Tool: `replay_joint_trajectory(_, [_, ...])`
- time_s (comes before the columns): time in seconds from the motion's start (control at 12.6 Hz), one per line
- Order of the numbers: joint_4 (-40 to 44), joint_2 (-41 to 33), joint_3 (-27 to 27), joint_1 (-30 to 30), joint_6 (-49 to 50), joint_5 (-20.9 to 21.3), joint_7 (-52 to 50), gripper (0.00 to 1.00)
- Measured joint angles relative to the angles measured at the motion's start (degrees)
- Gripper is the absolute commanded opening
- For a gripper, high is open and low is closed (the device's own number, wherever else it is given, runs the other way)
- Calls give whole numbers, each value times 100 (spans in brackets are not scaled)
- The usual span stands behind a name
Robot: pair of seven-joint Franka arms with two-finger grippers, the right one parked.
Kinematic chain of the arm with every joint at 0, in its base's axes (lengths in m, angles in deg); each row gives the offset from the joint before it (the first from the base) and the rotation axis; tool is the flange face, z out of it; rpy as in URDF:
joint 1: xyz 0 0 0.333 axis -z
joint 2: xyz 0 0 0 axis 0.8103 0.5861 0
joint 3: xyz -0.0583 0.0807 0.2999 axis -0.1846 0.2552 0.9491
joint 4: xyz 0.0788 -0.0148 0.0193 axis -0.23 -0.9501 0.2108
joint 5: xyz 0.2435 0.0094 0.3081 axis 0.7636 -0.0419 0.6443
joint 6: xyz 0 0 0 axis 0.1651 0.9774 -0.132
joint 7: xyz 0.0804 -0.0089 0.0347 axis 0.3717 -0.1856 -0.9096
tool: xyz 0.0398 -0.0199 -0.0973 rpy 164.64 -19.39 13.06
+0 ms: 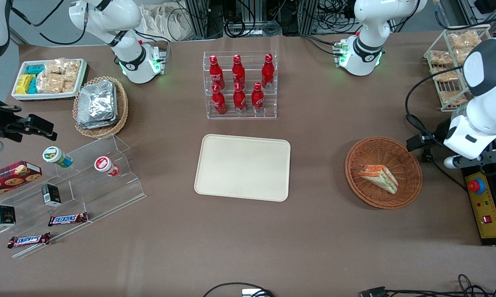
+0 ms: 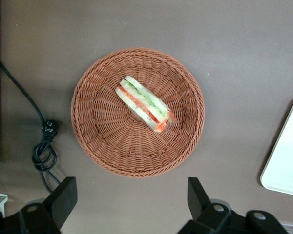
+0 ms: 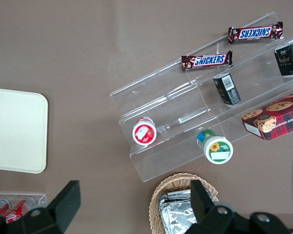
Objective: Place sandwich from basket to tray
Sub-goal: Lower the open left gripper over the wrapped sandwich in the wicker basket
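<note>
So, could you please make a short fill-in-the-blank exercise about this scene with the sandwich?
1. The sandwich lies in the ____.
2. The tray holds ____.
3. The gripper hovers above the table beside the basket with its fingers ____.
4. The clear rack farther from the camera than the tray holds ____ red bottles.

Missing words: basket; nothing; open; six

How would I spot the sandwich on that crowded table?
Find the cream tray mid-table, then the reddish-brown wicker basket beside it, toward the working arm's end. The sandwich lies inside: a pale wedge with orange and green filling. The open end effector hovers above the basket.
</note>
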Motion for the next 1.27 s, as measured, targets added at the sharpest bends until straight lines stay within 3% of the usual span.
replay_joint_trajectory(0.32, [148,235,-1,2,-108,-9,-497,100])
replay_joint_trajectory(0.56, [182,535,-7,98,-343,12,-1749,100])
replay_joint_trajectory(0.88, [120,1294,-10,244,-962,336,-4065,100])
replay_joint_trajectory(1.27, [-222,1859,8,243,-1474,487,-5486,100])
